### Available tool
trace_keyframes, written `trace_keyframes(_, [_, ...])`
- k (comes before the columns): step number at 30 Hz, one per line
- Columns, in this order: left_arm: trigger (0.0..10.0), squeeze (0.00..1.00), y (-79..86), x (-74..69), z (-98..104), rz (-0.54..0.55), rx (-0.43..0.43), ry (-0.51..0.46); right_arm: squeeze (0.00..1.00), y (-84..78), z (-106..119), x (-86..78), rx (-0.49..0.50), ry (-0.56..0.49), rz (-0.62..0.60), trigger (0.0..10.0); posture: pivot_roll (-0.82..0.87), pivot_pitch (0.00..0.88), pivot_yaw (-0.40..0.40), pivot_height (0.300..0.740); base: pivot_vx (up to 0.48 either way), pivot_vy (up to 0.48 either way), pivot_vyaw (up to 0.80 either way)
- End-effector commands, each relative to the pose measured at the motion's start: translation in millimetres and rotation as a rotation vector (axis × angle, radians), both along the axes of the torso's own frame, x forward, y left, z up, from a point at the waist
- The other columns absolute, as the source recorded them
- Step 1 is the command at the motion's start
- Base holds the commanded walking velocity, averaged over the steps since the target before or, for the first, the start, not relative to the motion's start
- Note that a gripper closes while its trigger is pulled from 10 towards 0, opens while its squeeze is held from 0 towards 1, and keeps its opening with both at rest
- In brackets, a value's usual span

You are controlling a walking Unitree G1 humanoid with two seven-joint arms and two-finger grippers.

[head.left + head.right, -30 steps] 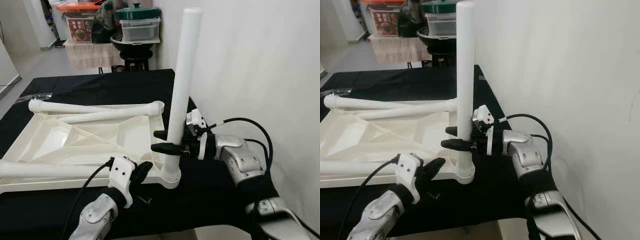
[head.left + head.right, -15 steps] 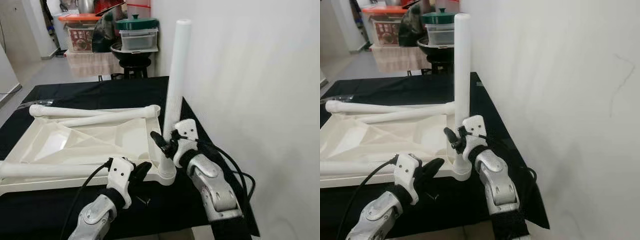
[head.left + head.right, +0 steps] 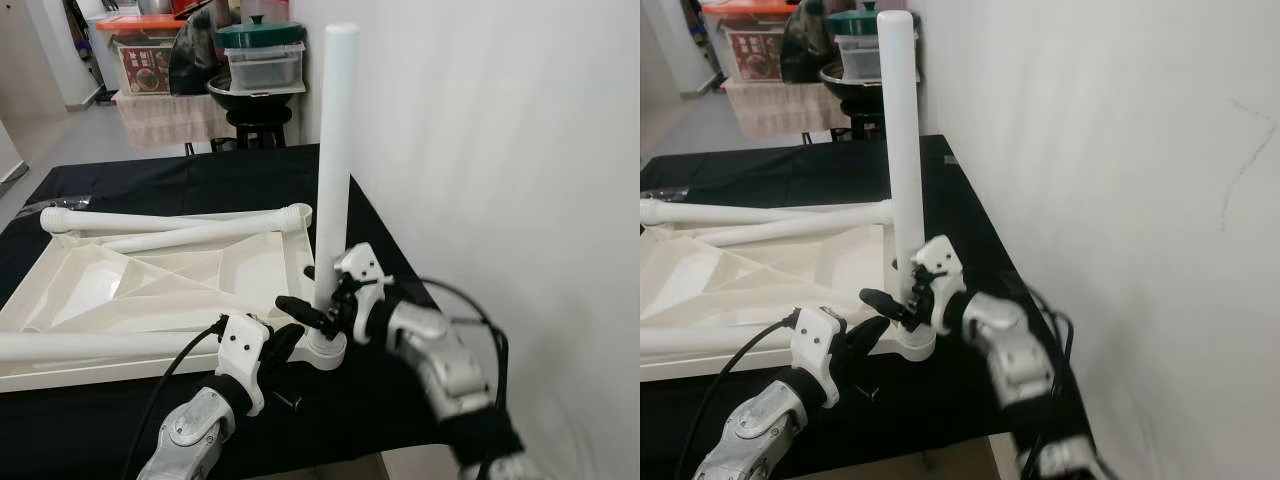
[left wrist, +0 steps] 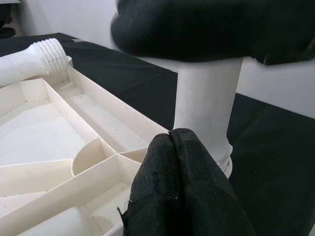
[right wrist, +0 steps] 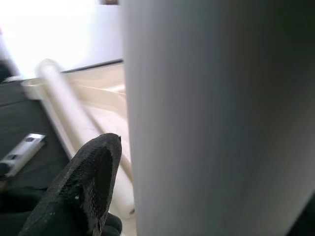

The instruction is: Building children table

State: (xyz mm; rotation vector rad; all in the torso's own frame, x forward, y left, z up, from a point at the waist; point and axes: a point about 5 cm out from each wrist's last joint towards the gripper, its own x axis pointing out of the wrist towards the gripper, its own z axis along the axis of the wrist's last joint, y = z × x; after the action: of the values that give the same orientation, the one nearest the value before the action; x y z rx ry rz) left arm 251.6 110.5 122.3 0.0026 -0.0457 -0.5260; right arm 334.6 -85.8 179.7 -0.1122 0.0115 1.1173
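Fingers of your right gripper [image 3: 312,296] clasp the upright white leg [image 3: 333,160] above its socket on the tabletop [image 3: 150,290], while your left gripper [image 3: 281,342], fingers pressed together, rests against the tabletop's corner.

Even, bright indoor light, soft shadows on the black tablecloth [image 3: 180,180]. Right arm [image 3: 1015,365] motion-blurred in both eye views; rest is sharp. Right wrist view: upright table leg [image 5: 216,118] too close, defocused, overexposed white glare beyond the black finger [image 5: 81,187]. Left wrist view: near fingers [image 4: 182,191] sharp, dark blur above them.
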Motion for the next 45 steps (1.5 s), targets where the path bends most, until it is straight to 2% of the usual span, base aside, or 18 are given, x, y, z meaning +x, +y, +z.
trace_keyframes(1, [10.0,0.00,1.4,-1.3,-6.0,0.005,0.008,0.016,0.00,-1.7,-1.8,0.3,-0.015,0.011,0.120,10.0,0.02,0.000,-0.028,0.740,0.000,0.000,0.00])
trace_keyframes(7, [10.0,0.00,2.1,-3.1,-11.8,0.005,0.012,0.028,0.00,-13.7,-4.9,6.1,-0.081,0.077,0.245,10.0,0.02,0.000,-0.029,0.740,0.000,0.000,0.00])
trace_keyframes(8, [10.0,0.00,2.5,-1.7,-15.8,0.000,0.019,0.039,0.00,-15.1,-6.6,12.5,-0.072,0.095,0.218,0.0,0.02,0.000,-0.027,0.740,0.000,0.000,0.00])
trace_keyframes(21, [10.0,0.00,5.7,11.0,-17.2,0.003,0.021,0.039,0.00,-25.9,-12.6,20.9,-0.008,0.075,0.047,0.0,0.00,0.000,-0.017,0.740,0.000,0.000,0.00])
trace_keyframes(22, [10.0,0.00,5.5,11.0,-16.6,0.004,0.020,0.036,0.00,-23.8,-20.3,16.9,-0.036,0.068,-0.015,0.0,0.01,0.000,-0.023,0.740,0.000,0.000,0.00])
trace_keyframes(23, [10.0,0.00,5.6,10.7,-15.4,0.006,0.018,0.031,0.00,-18.7,-31.2,17.6,-0.041,0.068,-0.259,0.0,0.01,0.000,-0.033,0.740,0.000,0.000,0.00])
trace_keyframes(24, [10.0,0.00,5.6,10.7,-15.4,0.006,0.018,0.031,0.00,-18.7,-31.2,17.6,-0.041,0.068,-0.259,0.0,0.01,0.000,-0.033,0.740,0.000,0.000,0.00])
trace_keyframes(25, [10.0,0.00,5.8,10.5,-14.4,0.007,0.017,0.028,0.00,-17.4,-37.7,17.1,-0.047,0.067,-0.440,0.0,0.01,0.000,-0.033,0.740,0.000,0.000,0.00])
trace_keyframes(26, [10.0,0.00,5.8,10.5,-14.4,0.007,0.017,0.028,0.00,-17.4,-37.7,17.1,-0.047,0.067,-0.440,0.0,0.01,0.000,-0.033,0.740,0.000,0.000,0.00])
trace_keyframes(27, [10.0,0.00,6.3,10.1,-12.3,0.011,0.013,0.022,0.00,-18.6,-52.5,7.8,-0.048,0.120,-0.657,0.0,0.00,0.000,-0.020,0.740,0.000,0.000,0.00])
trace_keyframes(29, [10.0,0.00,6.3,10.1,-12.3,0.011,0.013,0.022,0.00,-18.6,-52.5,7.8,-0.048,0.120,-0.657,0.0,0.00,0.000,-0.020,0.740,0.000,0.000,0.00])
trace_keyframes(30, [10.0,0.00,6.8,10.0,-10.6,0.014,0.011,0.017,0.00,-10.3,-58.3,-4.4,-0.030,0.133,-0.719,0.0,0.00,0.000,-0.009,0.740,0.000,0.000,0.00])
trace_keyframes(31, [10.0,0.00,7.2,10.0,-9.1,0.015,0.019,0.010,0.00,1.9,-58.9,-10.9,-0.035,0.121,-0.657,0.0,-0.02,0.000,0.007,0.740,0.000,0.000,0.00])
trace_keyframes(37, [10.0,0.00,5.6,9.9,-4.9,0.007,0.008,0.004,0.00,7.5,-51.9,1.1,-0.050,0.087,-0.605,0.0,0.00,0.000,-0.011,0.740,0.000,0.000,0.00])
trace_keyframes(38, [10.0,0.00,6.0,8.8,-2.3,0.028,0.001,-0.007,0.00,6.1,-47.4,6.5,-0.052,0.081,-0.605,10.0,0.01,0.000,-0.021,0.740,0.000,0.000,0.00])
trace_keyframes(40, [10.0,0.00,6.0,8.8,-2.3,0.028,0.001,-0.007,0.00,6.1,-47.4,6.5,-0.052,0.081,-0.605,10.0,0.01,0.000,-0.021,0.740,0.000,0.000,0.00])
trace_keyframes(41, [10.0,0.00,6.4,8.5,-1.3,0.041,-0.001,-0.011,1.00,9.1,-41.2,5.9,-0.034,0.076,-0.566,10.0,0.01,0.000,-0.024,0.740,0.000,0.000,0.00])
trace_keyframes(45, [10.0,0.00,5.6,9.2,-0.8,0.041,-0.002,-0.011,1.00,13.2,-31.7,7.5,-0.001,0.080,-0.483,10.0,0.01,0.000,-0.030,0.740,0.000,0.000,0.00])
